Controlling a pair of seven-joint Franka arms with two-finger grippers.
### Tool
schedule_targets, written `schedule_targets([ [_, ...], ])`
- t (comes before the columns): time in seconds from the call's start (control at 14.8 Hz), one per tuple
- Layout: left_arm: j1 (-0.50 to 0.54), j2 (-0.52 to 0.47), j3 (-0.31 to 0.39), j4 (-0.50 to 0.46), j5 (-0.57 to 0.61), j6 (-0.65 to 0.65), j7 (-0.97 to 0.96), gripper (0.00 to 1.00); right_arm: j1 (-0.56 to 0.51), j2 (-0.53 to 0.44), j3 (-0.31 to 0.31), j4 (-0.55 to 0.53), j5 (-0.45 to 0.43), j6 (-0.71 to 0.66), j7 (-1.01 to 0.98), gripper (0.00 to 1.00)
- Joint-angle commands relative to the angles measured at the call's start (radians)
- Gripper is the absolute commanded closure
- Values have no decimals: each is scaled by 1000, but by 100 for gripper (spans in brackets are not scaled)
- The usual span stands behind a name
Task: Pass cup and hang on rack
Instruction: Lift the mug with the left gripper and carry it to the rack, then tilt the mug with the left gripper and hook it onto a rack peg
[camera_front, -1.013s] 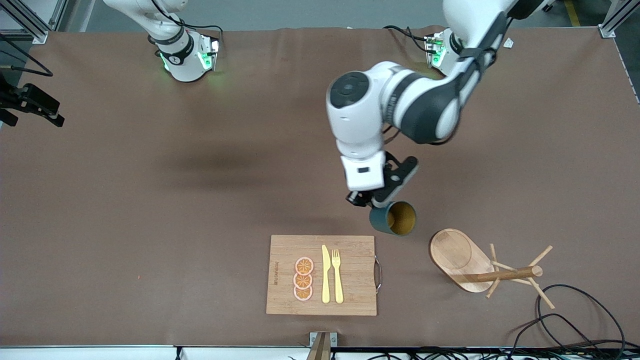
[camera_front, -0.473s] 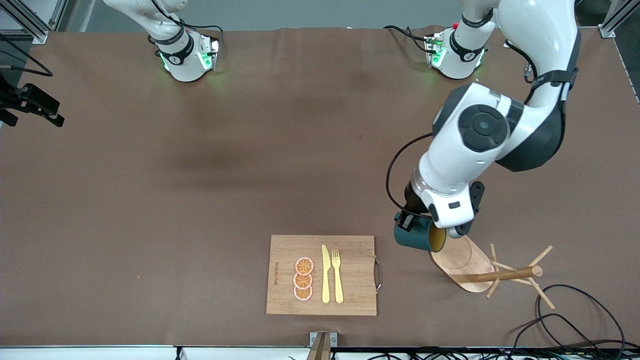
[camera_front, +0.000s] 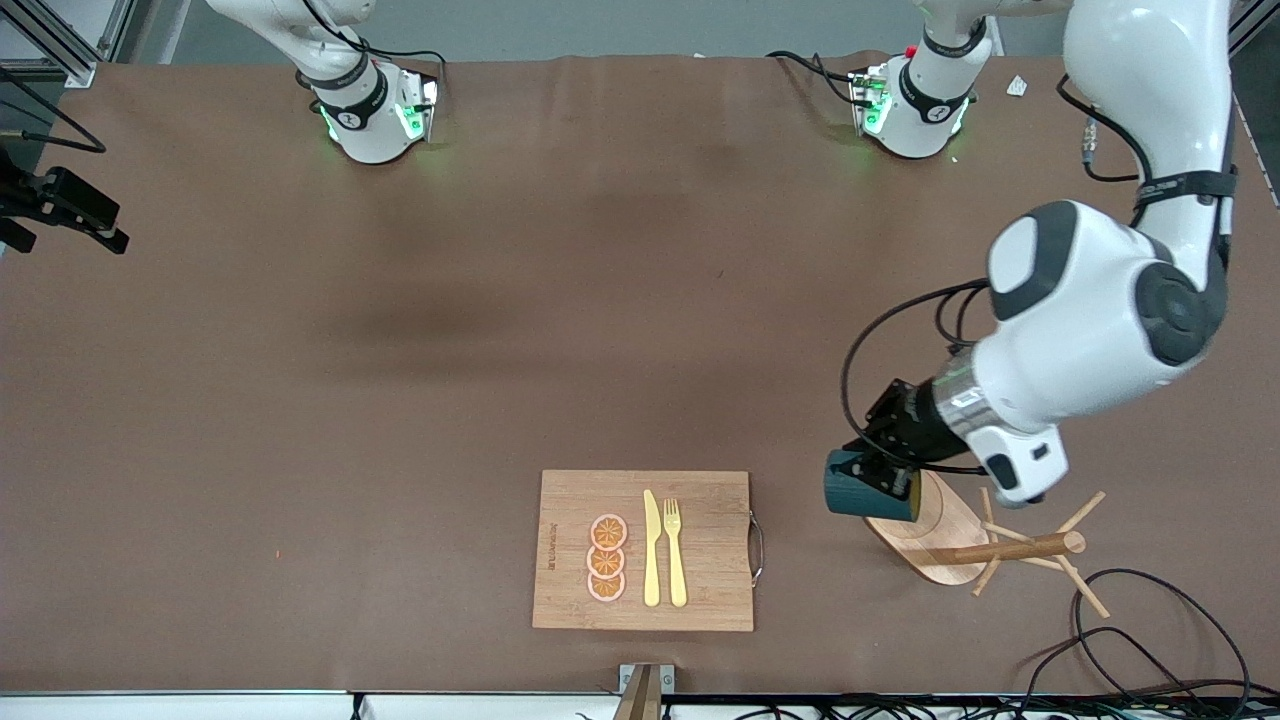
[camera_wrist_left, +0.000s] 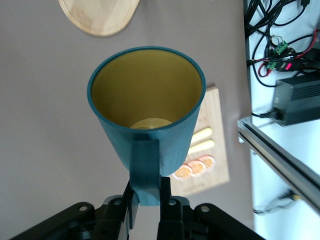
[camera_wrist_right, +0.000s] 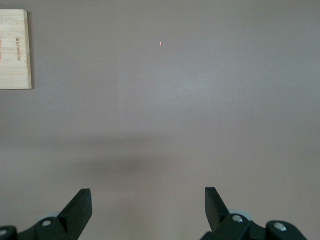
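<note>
The dark teal cup (camera_front: 858, 492) with its tan-yellow inside hangs on its side in the air, over the edge of the rack's oval base (camera_front: 925, 535). My left gripper (camera_front: 893, 468) is shut on the cup's handle (camera_wrist_left: 147, 172). In the left wrist view the cup (camera_wrist_left: 147, 107) opens toward the camera, and my left gripper (camera_wrist_left: 148, 192) clamps the handle from both sides. The rack's post (camera_front: 1010, 548) carries thin pegs (camera_front: 1085, 510). Its base also shows in the left wrist view (camera_wrist_left: 100, 17). My right gripper (camera_wrist_right: 147, 205) is open and empty over bare table; it shows at the far left edge of the front view.
A bamboo cutting board (camera_front: 700, 590) with orange slices (camera_front: 607, 558), a yellow knife and a fork (camera_front: 675, 550) lies beside the rack toward the right arm's end. Black cables (camera_front: 1150, 640) lie by the table's front edge near the rack. The board's corner shows in the right wrist view (camera_wrist_right: 15, 50).
My left arm has swung the cup from beside the cutting board's corner toward the left arm's end, to the rack's base. The cup has turned so its mouth faces the rack.
</note>
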Motion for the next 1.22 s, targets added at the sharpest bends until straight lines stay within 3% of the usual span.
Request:
schedule_targets([
  [0.0, 59, -12, -7, -18, -143, 17, 65, 99, -1, -16, 1, -6, 8, 1, 8, 0],
  [0.61, 157, 14, -4, -22, -378, 12, 369, 99, -3, -16, 1, -7, 8, 0, 7, 0],
  [1.15, 205, 37, -2, -41, -438, -4, 511, 100, -3, -16, 1, -7, 8, 1, 7, 0],
])
